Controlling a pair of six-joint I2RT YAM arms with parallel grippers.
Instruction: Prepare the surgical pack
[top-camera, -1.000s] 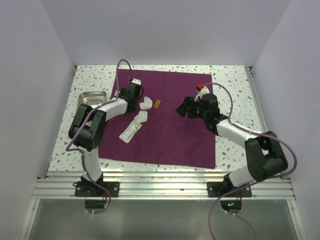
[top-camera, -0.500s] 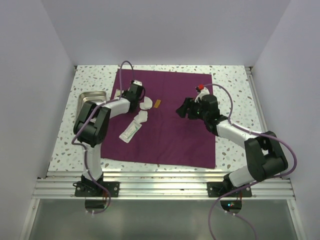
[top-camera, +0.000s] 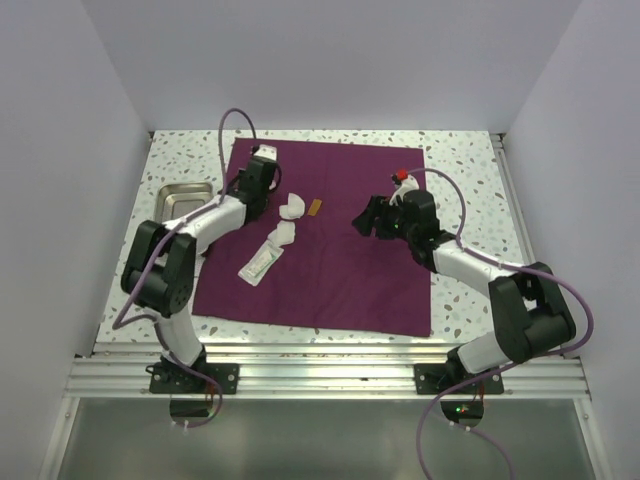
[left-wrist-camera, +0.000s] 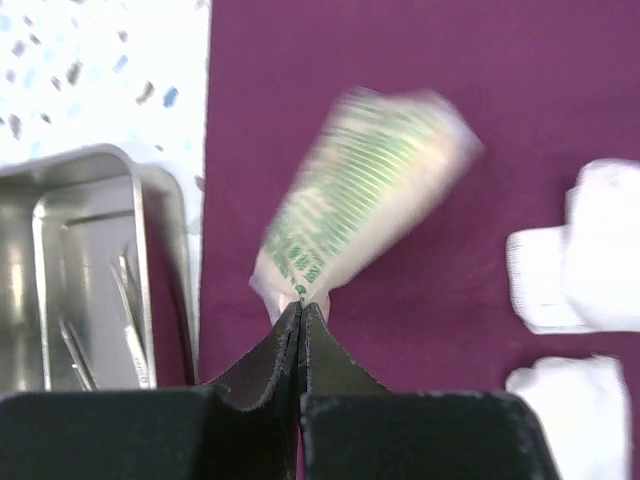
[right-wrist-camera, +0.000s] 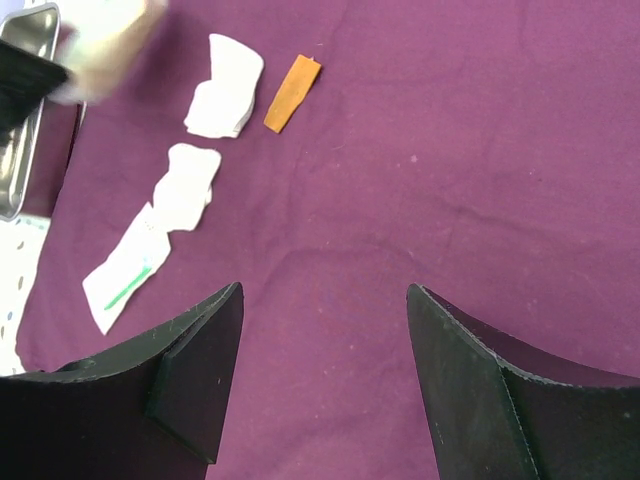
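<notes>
The plum-purple cloth (top-camera: 340, 260) of the surgical pack lies spread flat on the table. My left gripper (left-wrist-camera: 301, 308) is shut on the corner of a green-printed packet (left-wrist-camera: 365, 190), which hangs blurred above the cloth's left edge. In the top view the left gripper (top-camera: 258, 180) is near the cloth's back left. The small steel tray (top-camera: 185, 195) sits just left of the cloth, with thin metal instruments (left-wrist-camera: 125, 300) inside. My right gripper (right-wrist-camera: 324, 287) stands open over bare cloth (right-wrist-camera: 450, 150), with nothing between its fingers.
Two white gauze pieces (top-camera: 292, 207) (top-camera: 283, 232), an orange strip (top-camera: 315, 207) and a long white packet (top-camera: 260, 262) lie on the cloth's left half. White walls close in the speckled table (top-camera: 460, 170) on three sides.
The left gripper has shut on the green-printed packet. Its arm has swung, with the elbow going left and the wrist a little toward the back. The right arm has not moved.
</notes>
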